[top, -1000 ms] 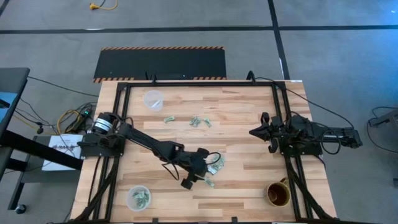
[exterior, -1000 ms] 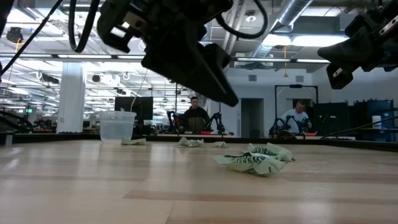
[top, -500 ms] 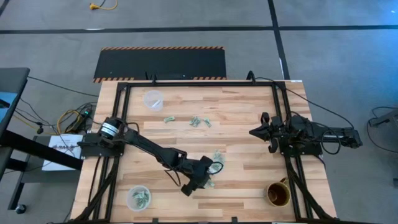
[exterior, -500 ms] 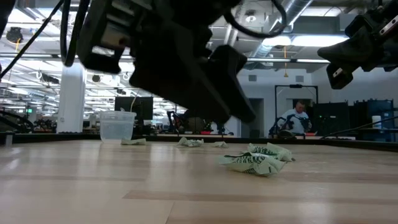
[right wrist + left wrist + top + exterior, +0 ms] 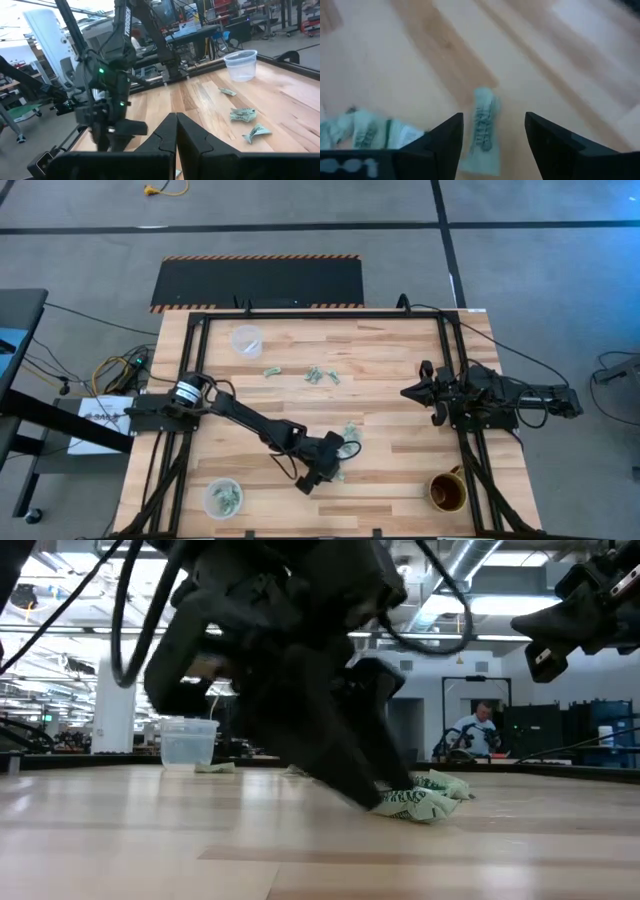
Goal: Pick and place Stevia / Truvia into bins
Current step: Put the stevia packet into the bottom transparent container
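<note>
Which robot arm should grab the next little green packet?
The left. Its end effector is open and straddles a green packet near the table's middle. The right end effector is shut and waits at the right edge, away from every packet.

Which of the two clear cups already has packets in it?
The cup at the table's front-left corner, below the left arm: green-and-white packets lie inside it. The other cup, at the far edge, looks empty.
</note>
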